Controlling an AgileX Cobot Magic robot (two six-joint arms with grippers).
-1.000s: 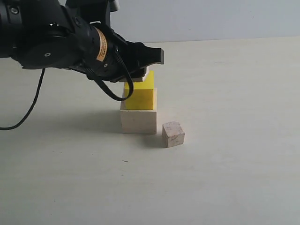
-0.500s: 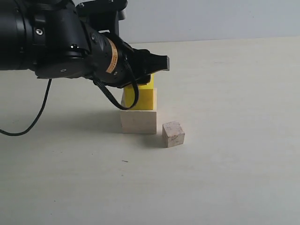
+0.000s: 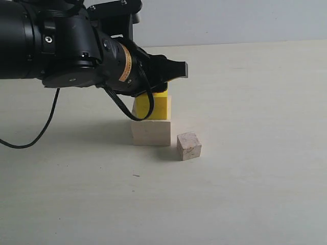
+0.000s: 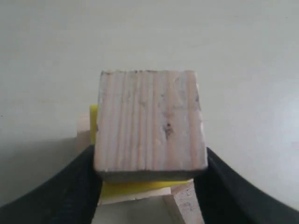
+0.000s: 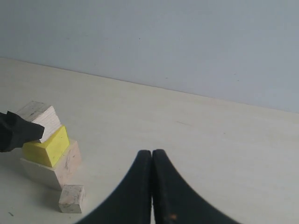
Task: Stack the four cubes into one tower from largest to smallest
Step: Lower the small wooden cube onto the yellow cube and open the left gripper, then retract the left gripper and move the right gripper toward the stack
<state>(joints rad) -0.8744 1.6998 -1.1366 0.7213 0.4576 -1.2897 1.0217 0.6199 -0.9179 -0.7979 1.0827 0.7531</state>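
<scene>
My left gripper (image 4: 150, 159) is shut on the medium pale wooden cube (image 4: 150, 122), one black finger on each side. It holds the cube directly over the yellow cube (image 3: 156, 107), which rests on the large pale cube (image 3: 150, 132). In the right wrist view the medium cube (image 5: 39, 116) looks to be sitting on the yellow cube (image 5: 46, 144); I cannot tell whether a gap remains. The left gripper (image 3: 173, 70) hides the medium cube in the exterior view. The small pale cube (image 3: 189, 146) lies on the table just right of the stack. My right gripper (image 5: 152, 152) is shut and empty, well away from the cubes.
The left arm's black body and its cable (image 3: 36, 127) fill the upper left of the exterior view. The pale table (image 3: 255, 178) stretches right and forward of the stack. A grey wall (image 5: 187, 42) stands behind the table.
The left gripper has come down with the medium cube toward the yellow cube and shifted slightly right. The stack, the small cube and the right gripper have not moved.
</scene>
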